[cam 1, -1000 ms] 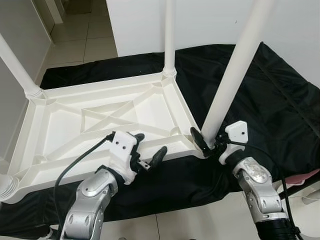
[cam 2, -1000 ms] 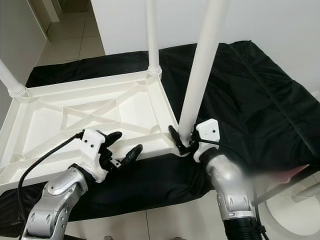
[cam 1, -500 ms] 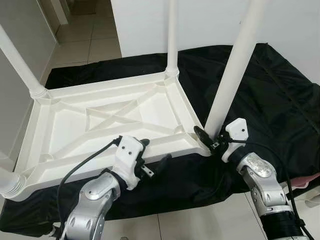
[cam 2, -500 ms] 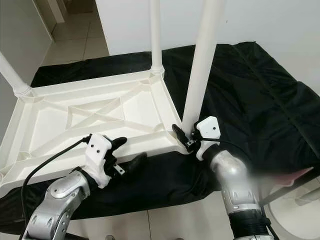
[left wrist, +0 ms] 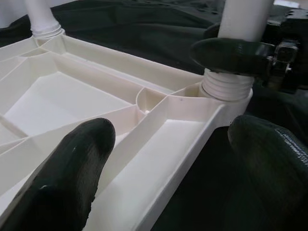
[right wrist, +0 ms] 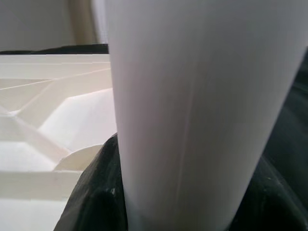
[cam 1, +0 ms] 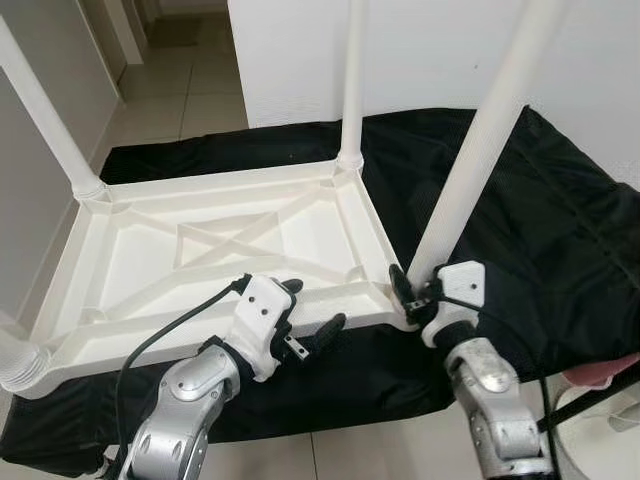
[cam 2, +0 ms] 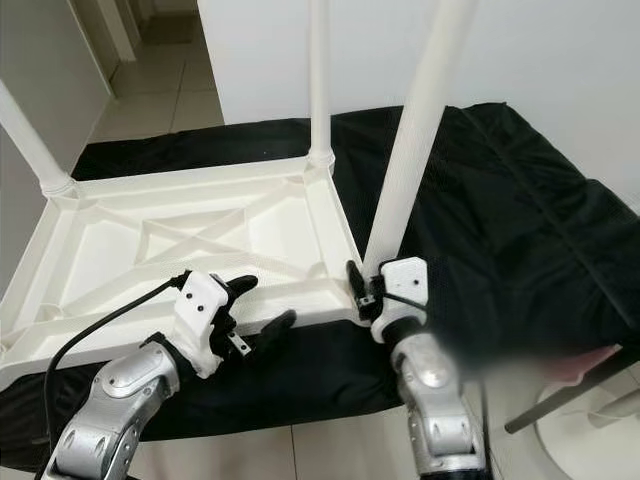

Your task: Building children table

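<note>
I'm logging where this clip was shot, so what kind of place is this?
Probably a room in a home: pale tiled floor, plain white wall, a hallway behind. An upturned white plastic table top with screw-in white legs lies on a black cloth spread over a work table.

Left gripper spread, right gripper seemingly clamped

A black cloth covers a work table, bearing the upturned white table.
</note>
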Controlling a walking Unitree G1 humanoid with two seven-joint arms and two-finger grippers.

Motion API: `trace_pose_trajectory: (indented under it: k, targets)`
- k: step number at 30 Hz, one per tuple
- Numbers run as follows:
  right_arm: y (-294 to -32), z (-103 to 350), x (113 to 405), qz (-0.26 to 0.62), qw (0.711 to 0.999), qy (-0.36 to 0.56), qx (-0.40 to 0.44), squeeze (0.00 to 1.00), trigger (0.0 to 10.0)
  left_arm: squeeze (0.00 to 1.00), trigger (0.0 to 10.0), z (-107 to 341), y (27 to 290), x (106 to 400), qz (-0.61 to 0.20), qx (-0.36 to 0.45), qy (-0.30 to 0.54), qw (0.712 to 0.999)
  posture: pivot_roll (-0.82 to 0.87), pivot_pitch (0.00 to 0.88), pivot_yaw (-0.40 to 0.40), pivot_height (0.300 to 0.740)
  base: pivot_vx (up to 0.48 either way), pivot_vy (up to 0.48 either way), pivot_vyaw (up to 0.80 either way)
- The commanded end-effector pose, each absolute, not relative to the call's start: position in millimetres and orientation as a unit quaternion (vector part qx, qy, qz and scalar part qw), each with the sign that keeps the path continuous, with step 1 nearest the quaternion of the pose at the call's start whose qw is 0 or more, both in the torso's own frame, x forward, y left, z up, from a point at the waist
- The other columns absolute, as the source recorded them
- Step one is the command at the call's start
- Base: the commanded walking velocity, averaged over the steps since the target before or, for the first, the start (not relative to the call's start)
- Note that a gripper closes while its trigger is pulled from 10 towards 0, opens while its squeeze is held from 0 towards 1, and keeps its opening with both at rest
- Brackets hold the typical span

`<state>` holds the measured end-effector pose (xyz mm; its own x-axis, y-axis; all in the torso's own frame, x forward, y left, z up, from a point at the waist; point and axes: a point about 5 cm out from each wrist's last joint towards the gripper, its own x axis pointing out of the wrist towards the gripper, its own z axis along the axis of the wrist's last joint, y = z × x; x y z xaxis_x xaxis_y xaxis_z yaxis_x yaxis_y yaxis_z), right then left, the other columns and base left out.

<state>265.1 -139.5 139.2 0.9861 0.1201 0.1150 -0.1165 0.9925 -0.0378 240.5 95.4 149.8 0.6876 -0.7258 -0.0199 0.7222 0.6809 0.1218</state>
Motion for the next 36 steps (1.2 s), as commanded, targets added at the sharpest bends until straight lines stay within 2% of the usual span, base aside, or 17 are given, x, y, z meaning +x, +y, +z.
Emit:
trace_pose_trajectory:
  k: [1, 3, 8, 15, 16, 17, 18, 22, 23, 24, 25, 32, 36]
  targets:
    - [-135.1, 128.3, 260.4, 0.023, 0.999, -0.024, -0.005, 0.00, 10.0, 0.00, 10.0, 150.2, 95.8, 242.6, -0.399, 0.062, -0.018, 0.915, -0.09, 0.002, 0.051, 0.740, 0.000, 0.000, 0.00]
    - [-127.6, 125.6, 255.3, -0.019, 0.999, -0.022, 0.016, 0.00, 10.0, 0.00, 10.0, 152.1, 99.3, 245.9, -0.390, 0.059, -0.017, 0.919, -0.09, 0.005, 0.054, 0.740, 0.000, 0.000, 0.00]
    - [-127.7, 124.1, 253.2, -0.045, 0.999, -0.016, 0.014, 0.00, 10.0, 0.00, 10.0, 150.9, 100.0, 244.8, -0.391, 0.060, -0.016, 0.918, -0.09, 0.010, 0.061, 0.740, 0.000, 0.000, 0.00]
    - [-132.9, 131.8, 254.7, -0.045, 0.998, -0.029, 0.027, 0.00, 10.0, 0.00, 10.0, 148.6, 98.4, 243.4, -0.406, 0.061, -0.010, 0.912, -0.09, 0.015, 0.066, 0.740, 0.000, 0.000, 0.00]
    - [-134.7, 135.7, 255.3, -0.034, 0.998, -0.043, 0.026, 1.00, 10.0, 0.06, 10.0, 145.4, 97.7, 243.1, -0.410, 0.058, 0.003, 0.910, -0.09, 0.023, 0.073, 0.740, 0.000, 0.000, 0.00]
    - [-136.7, 138.6, 255.7, -0.024, 0.998, -0.053, 0.026, 1.00, 10.0, 0.06, 10.0, 143.1, 97.0, 242.3, -0.415, 0.057, 0.011, 0.908, -0.09, 0.023, 0.073, 0.740, 0.000, 0.000, 0.00]
    - [-138.0, 140.6, 255.9, -0.017, 0.998, -0.060, 0.026, 1.00, 10.0, 0.38, 10.0, 141.5, 96.5, 241.8, -0.419, 0.056, 0.017, 0.906, -0.09, 0.023, 0.073, 0.740, 0.000, 0.000, 0.00]
    - [-141.4, 145.6, 256.3, 0.019, 0.997, -0.077, 0.017, 1.00, 10.0, 0.38, 10.0, 140.6, 95.1, 239.4, -0.426, 0.056, 0.021, 0.903, -0.09, 0.024, 0.074, 0.740, 0.000, 0.000, 0.00]
    - [-143.9, 146.3, 256.9, 0.034, 0.996, -0.078, 0.014, 1.00, 10.0, 0.31, 10.0, 140.4, 95.1, 239.6, -0.427, 0.059, 0.022, 0.902, -0.09, 0.024, 0.077, 0.740, 0.000, 0.000, 0.00]
    - [-145.8, 146.9, 257.3, 0.045, 0.996, -0.079, 0.011, 1.00, 10.0, 0.31, 10.0, 140.2, 95.1, 239.8, -0.427, 0.061, 0.022, 0.902, -0.09, 0.024, 0.077, 0.740, 0.000, 0.000, 0.00]
    - [-148.9, 148.6, 258.1, 0.062, 0.995, -0.083, 0.001, 0.00, 10.0, 0.00, 10.0, 141.3, 94.4, 239.9, -0.429, 0.065, 0.018, 0.901, -0.10, 0.024, 0.072, 0.740, 0.000, 0.000, 0.00]
    - [-155.8, 149.7, 261.8, 0.118, 0.990, -0.081, -0.018, 0.00, 10.0, 0.00, 10.0, 142.0, 92.5, 239.7, -0.435, 0.071, 0.014, 0.898, -0.10, 0.020, 0.071, 0.740, 0.000, 0.000, 0.00]
    - [-161.6, 148.4, 271.7, 0.194, 0.977, -0.077, -0.053, 0.00, 10.0, 0.00, 10.0, 143.2, 90.2, 238.3, -0.440, 0.079, 0.011, 0.895, -0.09, 0.015, 0.079, 0.740, 0.000, 0.000, 0.00]
